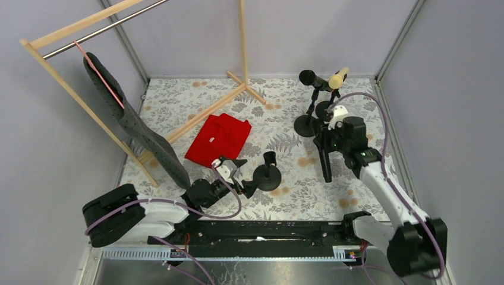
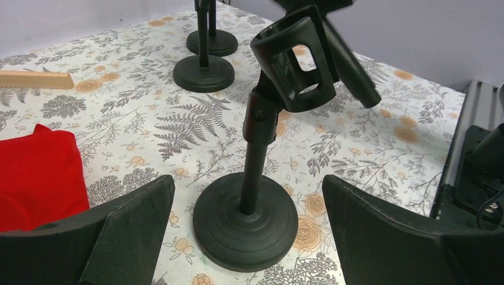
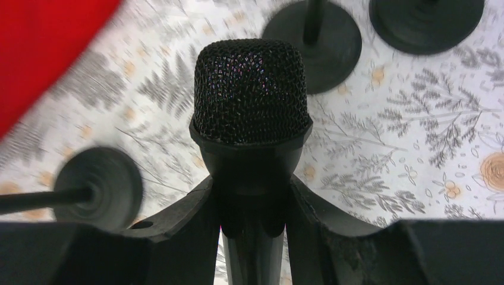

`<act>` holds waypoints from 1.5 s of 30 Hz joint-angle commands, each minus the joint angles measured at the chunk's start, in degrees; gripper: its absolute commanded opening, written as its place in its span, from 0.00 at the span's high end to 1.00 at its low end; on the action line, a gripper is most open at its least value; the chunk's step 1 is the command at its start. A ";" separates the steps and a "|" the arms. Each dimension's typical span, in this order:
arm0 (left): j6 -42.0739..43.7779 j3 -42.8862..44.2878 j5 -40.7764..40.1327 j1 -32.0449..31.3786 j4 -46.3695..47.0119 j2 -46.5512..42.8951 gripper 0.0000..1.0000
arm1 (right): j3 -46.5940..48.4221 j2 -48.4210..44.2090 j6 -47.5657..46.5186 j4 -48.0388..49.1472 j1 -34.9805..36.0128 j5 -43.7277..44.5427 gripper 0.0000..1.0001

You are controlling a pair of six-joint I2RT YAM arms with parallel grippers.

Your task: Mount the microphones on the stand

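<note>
My right gripper (image 1: pixel 327 144) is shut on a black microphone (image 1: pixel 325 163) that hangs tail-down above the table; its mesh head (image 3: pixel 251 89) fills the right wrist view between my fingers (image 3: pixel 190 231). My left gripper (image 1: pixel 248 176) is open, its fingers (image 2: pixel 125 228) pointing toward the near stand's upright stem without touching it. That stand's clip (image 2: pixel 294 59) is empty. At the back, a second black microphone (image 1: pixel 309 78) and a cream-beige microphone (image 1: pixel 339 77) sit on two other stands (image 1: pixel 307 124).
A red cloth (image 1: pixel 217 138) lies left of centre. A wooden clothes rack (image 1: pixel 77 89) with a hanging grey garment (image 1: pixel 136 127) stands at the left, its foot bars (image 1: pixel 205 116) running across the floral table. Grey walls close the sides.
</note>
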 commanded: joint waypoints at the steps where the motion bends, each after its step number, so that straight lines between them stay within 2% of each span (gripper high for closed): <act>1: 4.12 2.78 0.25 -0.21 12.25 6.11 0.01 | -3.86 -10.12 10.40 6.27 -0.04 -3.97 1.00; 7: 7.17 5.67 3.71 0.69 24.98 17.43 0.01 | -7.07 -23.42 15.46 8.77 -0.08 -7.14 1.00; 10: 3.38 8.41 11.38 4.41 25.78 21.47 0.01 | -6.00 -25.84 15.31 8.39 -0.08 -8.15 1.00; 18: 5.87 11.83 20.27 8.83 25.87 25.96 0.04 | -3.24 -27.38 13.24 5.46 -0.09 -8.30 1.00; 21: 7.37 12.52 23.34 10.33 25.87 27.06 0.10 | -3.02 -27.39 13.16 5.48 -0.08 -9.06 1.00; 26: 8.15 14.24 26.71 11.44 25.87 28.28 0.26 | -2.48 -27.27 13.15 4.85 -0.07 -9.62 1.00; 31: 6.90 16.72 30.74 11.57 25.87 29.71 0.31 | -2.35 -27.50 12.95 4.13 -0.13 -10.34 1.00; 35: 6.39 17.57 32.66 11.57 25.87 30.14 0.39 | -2.58 -28.05 12.80 3.81 -0.11 -10.03 1.00; 38: 6.41 17.48 33.44 11.61 25.87 30.01 0.51 | -2.94 -28.38 12.95 3.96 -0.13 -10.14 1.00; 44: 4.45 18.19 35.07 11.65 25.78 29.78 0.65 | -3.56 -29.66 13.68 5.49 -0.08 -10.63 1.00; 45: 3.99 18.52 35.36 11.61 25.74 29.83 0.71 | -3.56 -30.08 13.82 5.56 -0.08 -10.71 1.00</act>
